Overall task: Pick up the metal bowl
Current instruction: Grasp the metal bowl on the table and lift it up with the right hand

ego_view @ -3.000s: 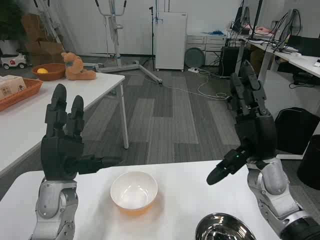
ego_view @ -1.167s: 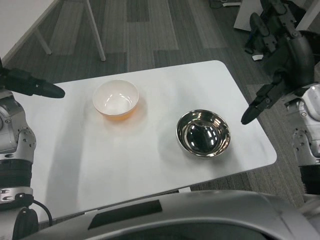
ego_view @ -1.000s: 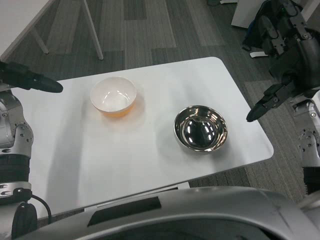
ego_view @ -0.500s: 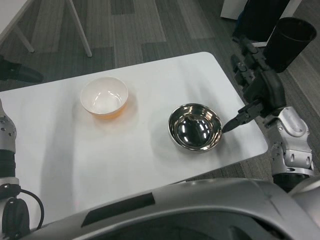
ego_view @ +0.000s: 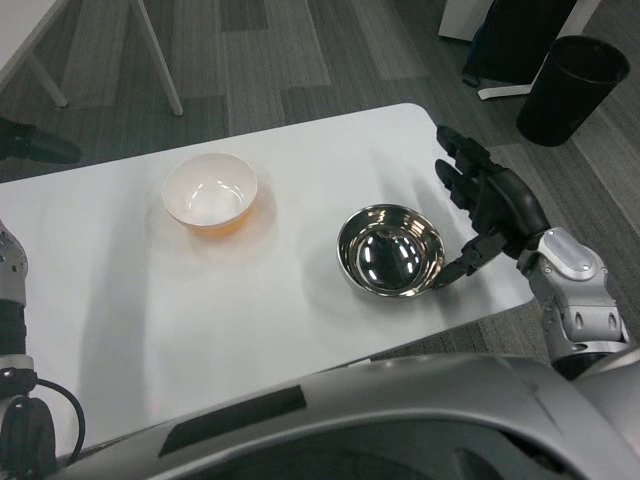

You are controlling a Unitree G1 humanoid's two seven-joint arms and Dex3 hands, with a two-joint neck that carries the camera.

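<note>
The shiny metal bowl (ego_view: 390, 251) stands upright on the white table (ego_view: 150, 320), toward its right side. My right hand (ego_view: 490, 208) hovers just right of the bowl, fingers spread, with the thumb reaching down close to the bowl's right rim; it holds nothing. Whether the thumb touches the rim I cannot tell. Of my left hand (ego_view: 35, 142) only a dark fingertip shows at the far left edge, away from both bowls.
An orange bowl with a white inside (ego_view: 209, 192) sits on the table to the left of the metal bowl. A black bin (ego_view: 570, 90) stands on the floor at the upper right. Legs of another table (ego_view: 158, 55) show at the upper left.
My right hand has come down and in toward the metal bowl's right rim, with the fingers now spread over the table edge. Both bowls stay put.
</note>
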